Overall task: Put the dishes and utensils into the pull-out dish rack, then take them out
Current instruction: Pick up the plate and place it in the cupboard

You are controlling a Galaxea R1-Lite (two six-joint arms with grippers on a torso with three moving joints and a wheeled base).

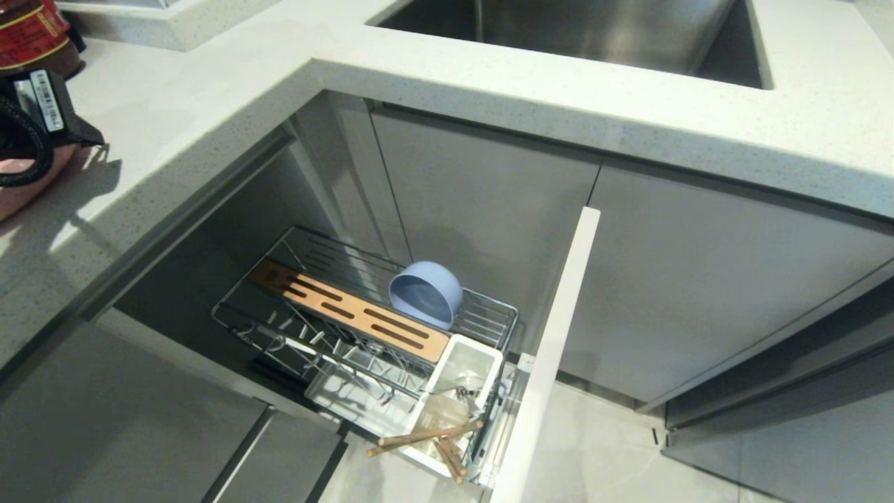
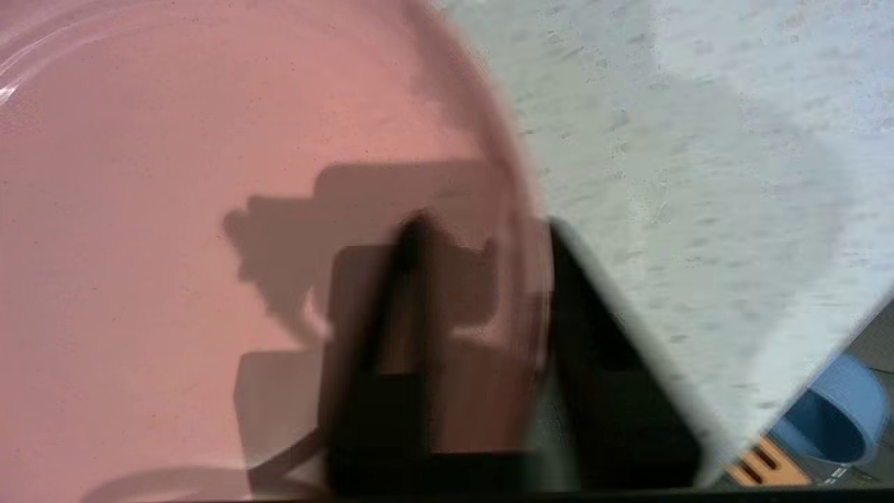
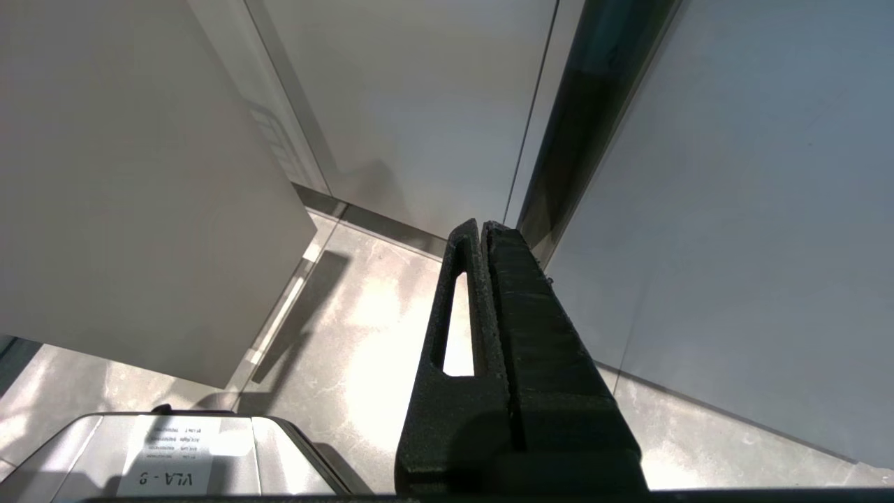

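Note:
The salmon-pink plate (image 2: 209, 209) lies on the speckled countertop (image 2: 698, 175) at the far left; its edge shows in the head view (image 1: 21, 192) under my left arm. My left gripper (image 2: 482, 230) is open and straddles the plate's rim, one finger over the plate and one outside it. The pull-out dish rack (image 1: 279, 328) stands drawn out below. The pale blue bowl (image 1: 426, 293) rests tilted on the rack's wires. The wooden chopsticks (image 1: 426, 436) lean in the white cutlery cup (image 1: 482, 349); a metal spoon (image 1: 464, 385) shows there too. My right gripper (image 3: 482, 225) hangs shut, holding nothing, over the floor.
The rack's tall white front panel (image 1: 559, 335) stands beside grey cabinet doors (image 1: 698, 279). A steel sink (image 1: 594, 28) is set in the counter at the back. A dark jar (image 1: 35, 35) stands on the counter behind my left arm.

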